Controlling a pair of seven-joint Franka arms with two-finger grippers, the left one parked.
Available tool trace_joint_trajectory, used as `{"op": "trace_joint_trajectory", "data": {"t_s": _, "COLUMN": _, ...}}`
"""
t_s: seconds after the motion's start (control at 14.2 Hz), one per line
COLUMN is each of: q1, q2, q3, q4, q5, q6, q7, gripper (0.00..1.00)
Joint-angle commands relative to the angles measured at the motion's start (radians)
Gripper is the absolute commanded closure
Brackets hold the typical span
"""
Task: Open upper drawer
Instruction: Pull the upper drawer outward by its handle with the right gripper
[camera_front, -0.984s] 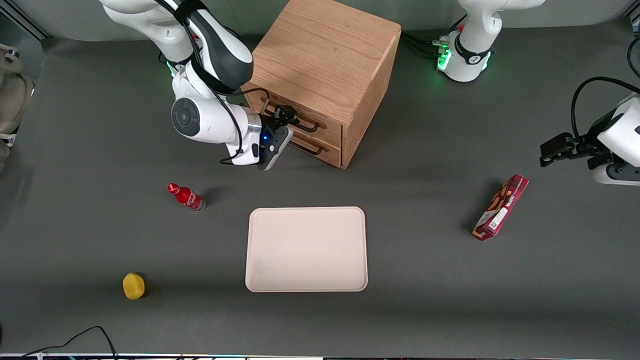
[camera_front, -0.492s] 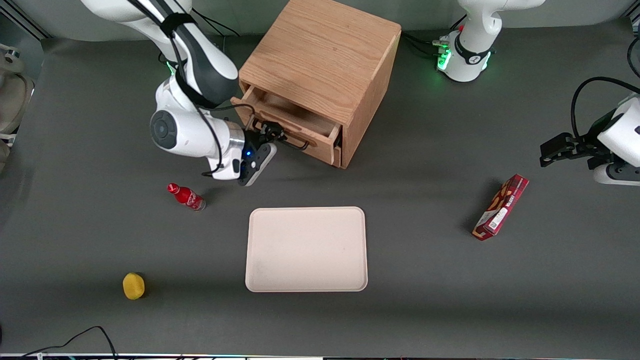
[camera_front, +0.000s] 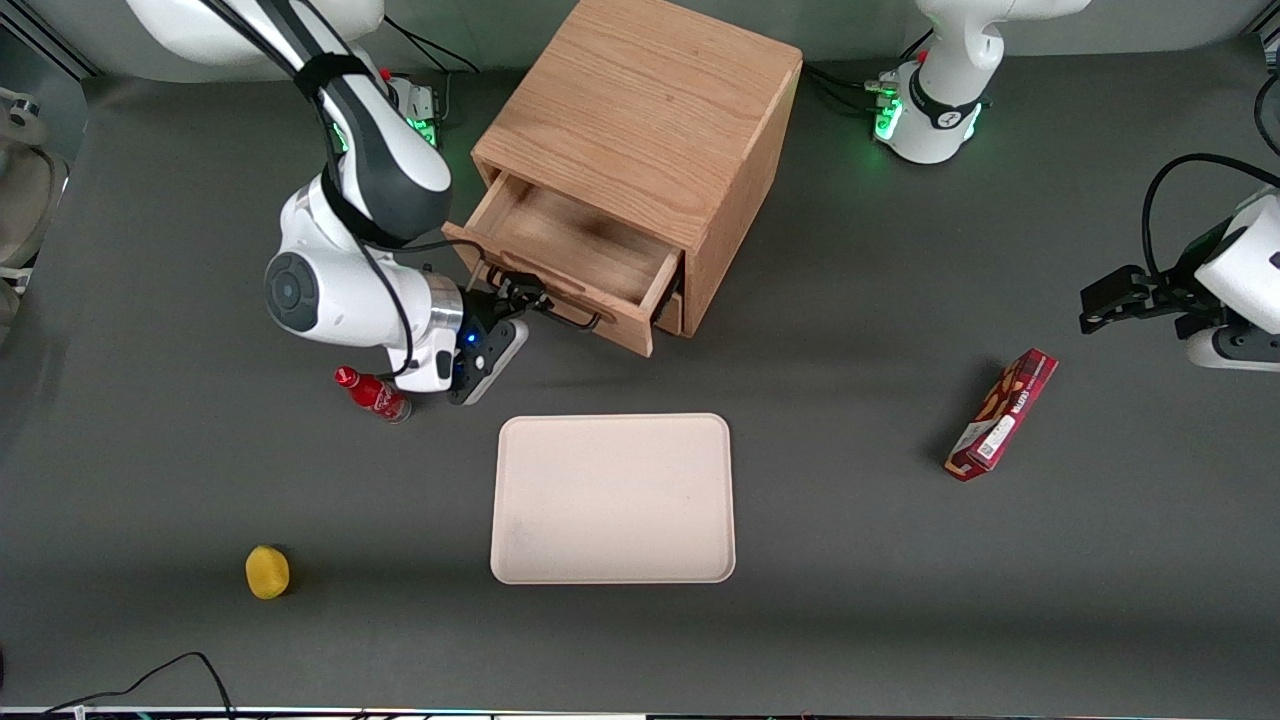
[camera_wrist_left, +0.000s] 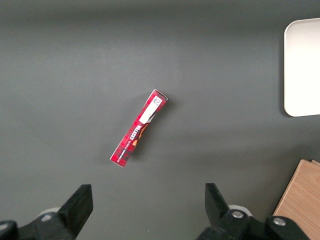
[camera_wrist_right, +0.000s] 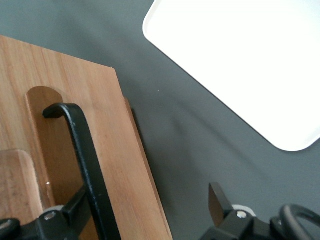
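Note:
The light-oak cabinet stands at the back of the table. Its upper drawer is pulled well out, and its plain wood tray inside is bare. My right gripper is in front of the drawer front, at the black bar handle. In the right wrist view the drawer front fills the left side of the frame, and the handle runs along one of my fingers. The gripper is open, with the other finger well apart from the bar. The lower drawer is mostly hidden under the upper one.
A small red bottle lies right beside my right wrist, nearer the camera. A cream tray sits nearer the camera than the cabinet and shows in the right wrist view. A yellow fruit lies near the front edge. A red box lies toward the parked arm's end.
The upper drawer was shut one second ago and has slid out toward the camera. My gripper has moved the same way with the handle, closer to the red bottle.

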Motion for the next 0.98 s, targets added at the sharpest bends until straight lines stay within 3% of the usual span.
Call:
{"op": "trace_joint_trajectory", "data": {"t_s": 0.0, "q1": 0.002, "q2": 0.067, "q3": -0.031, "q4": 0.084, "q5": -0.039, "q6": -0.025, "q7": -0.03, "gripper": 0.0}}
{"op": "trace_joint_trajectory", "data": {"t_s": 0.35, "q1": 0.002, "q2": 0.152, "q3": -0.053, "q4": 0.219, "q5": -0.097, "q6": -0.093, "q7": -0.03, "gripper": 0.0}}
{"op": "trace_joint_trajectory", "data": {"t_s": 0.91, "q1": 0.007, "q2": 0.261, "q3": -0.145, "q4": 0.412, "q5": -0.121, "q6": -0.209, "q7": -0.033, "gripper": 0.0}}
